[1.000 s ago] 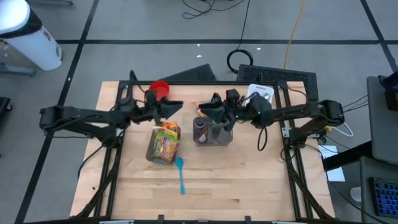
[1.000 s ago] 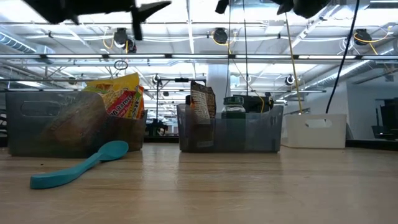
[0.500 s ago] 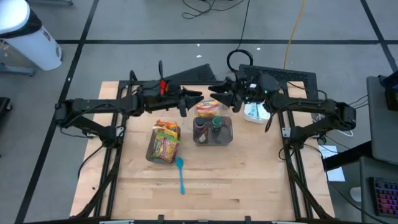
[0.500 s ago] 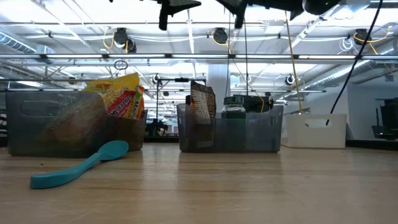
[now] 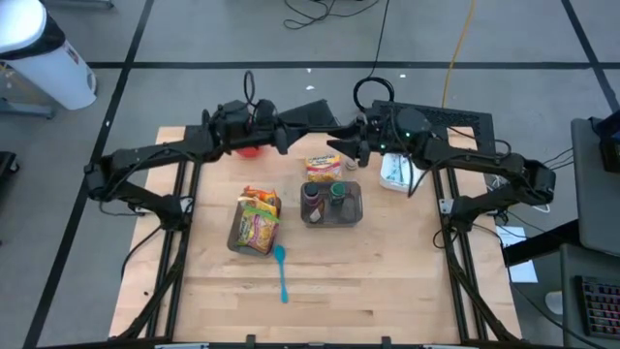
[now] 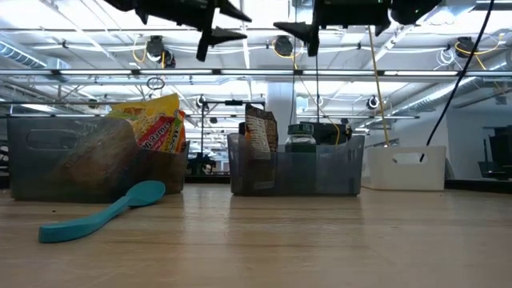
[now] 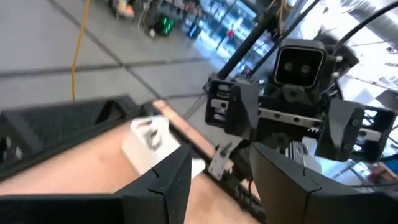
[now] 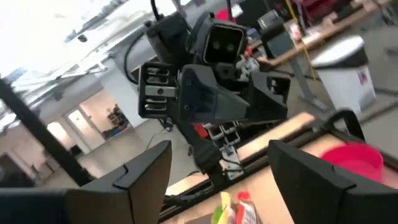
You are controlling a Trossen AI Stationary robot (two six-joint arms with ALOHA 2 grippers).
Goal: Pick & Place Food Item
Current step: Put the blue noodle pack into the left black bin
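An orange and yellow food packet [image 5: 323, 167] lies flat on the wooden table, just beyond the far wall of a clear bin [image 5: 355, 217] that holds jars and a dark pouch. My left gripper [image 5: 325, 126] and my right gripper [image 5: 341, 147] hang high above the packet, both level, facing each other tip to tip. The low view shows them at the top, left gripper [image 6: 230, 24] and right gripper [image 6: 290, 30]. Both are open with nothing between the fingers, as each wrist view shows: left gripper [image 7: 221, 186], right gripper [image 8: 221, 186].
A second clear bin [image 5: 235, 242] with a yellow snack bag [image 5: 255, 225] stands left of the first. A teal spoon [image 5: 281, 271] lies nearer the front. A red bowl [image 5: 248, 148] sits under the left arm, and a white container [image 5: 395, 171] at the far right.
Both grippers have swung toward the table's far edge, tipping up to level. The right gripper has left the space over the clear bin, which uncovers the orange packet behind it. The two grippers now face each other.
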